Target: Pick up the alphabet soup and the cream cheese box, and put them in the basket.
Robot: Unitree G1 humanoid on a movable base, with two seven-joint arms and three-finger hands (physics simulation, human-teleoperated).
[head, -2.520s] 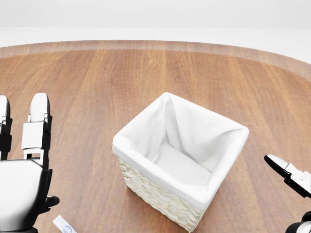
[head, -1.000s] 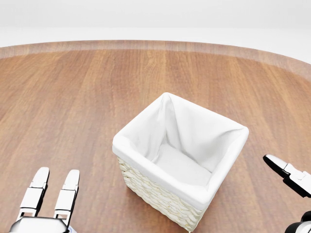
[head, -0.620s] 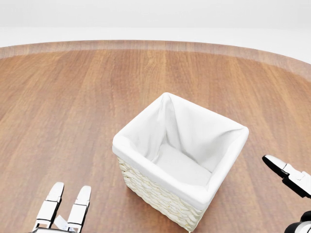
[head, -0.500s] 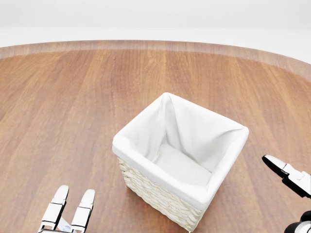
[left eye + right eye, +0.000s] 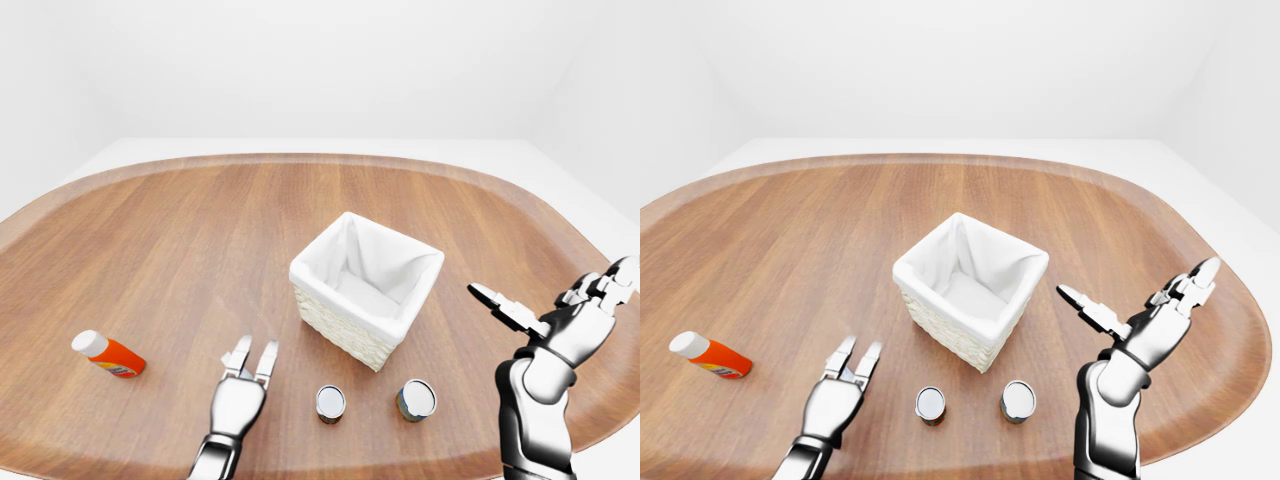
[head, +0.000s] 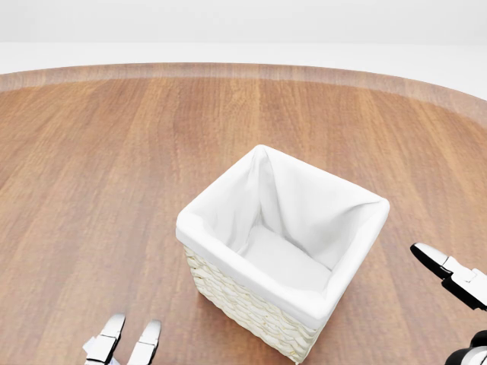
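I see two cans (image 5: 330, 402) on the worktop (image 5: 180, 240) just below the empty basket (image 5: 366, 288); which is the alphabet soup I cannot tell, and the cream cheese box shows at my left hand's fingers. My left hand (image 5: 243, 385) is open, fingers spread, beside them. My right hand (image 5: 1140, 325) hangs open, clear.

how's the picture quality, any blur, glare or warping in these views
Left-eye view: sharp, evenly lit; the table edge bows like a wide lens, faint shadows under the basket. Head view: equally sharp, no glare, left hand cropped at the bottom edge.
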